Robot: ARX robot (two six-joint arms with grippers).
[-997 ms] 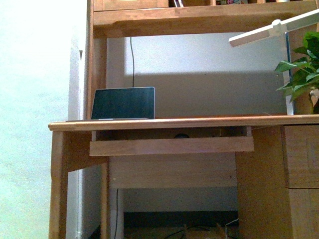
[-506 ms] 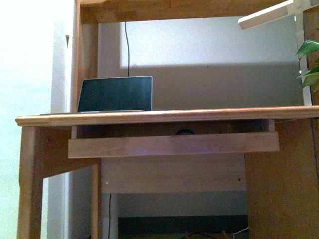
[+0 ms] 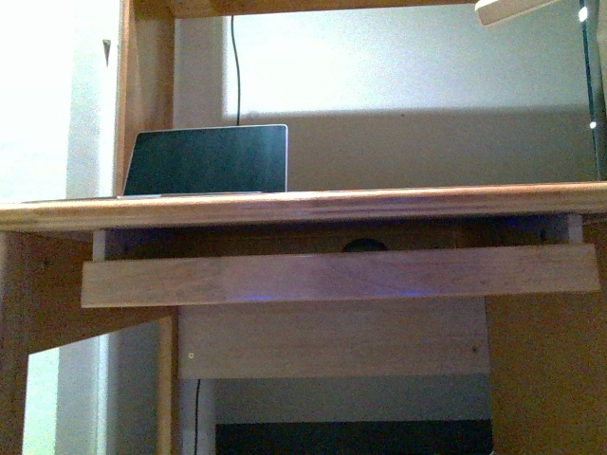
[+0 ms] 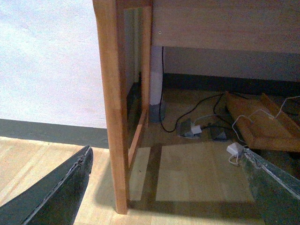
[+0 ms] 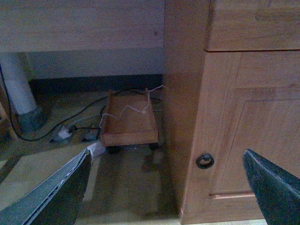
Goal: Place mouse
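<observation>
Left hand (image 4: 165, 153) and right hand (image 5: 166, 154) were both spread wide, gripping nothing, low near the floor. Bench (image 3: 303, 204) filled the front view, with a tray (image 3: 332, 275) slung just under its top. Laptop (image 3: 207, 159) stood open on the bench's left side. Mouse (image 3: 364, 245) was on the tray, near mid-width, with only its dark top showing above the front rail.

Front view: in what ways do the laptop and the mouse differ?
The laptop stands on the desktop; the mouse lies lower, in the tray under it. The laptop looks far larger than the mouse. The laptop shows a flat rectangular screen; of the mouse only a rounded top shows above the tray's front. Both are dark.
</observation>
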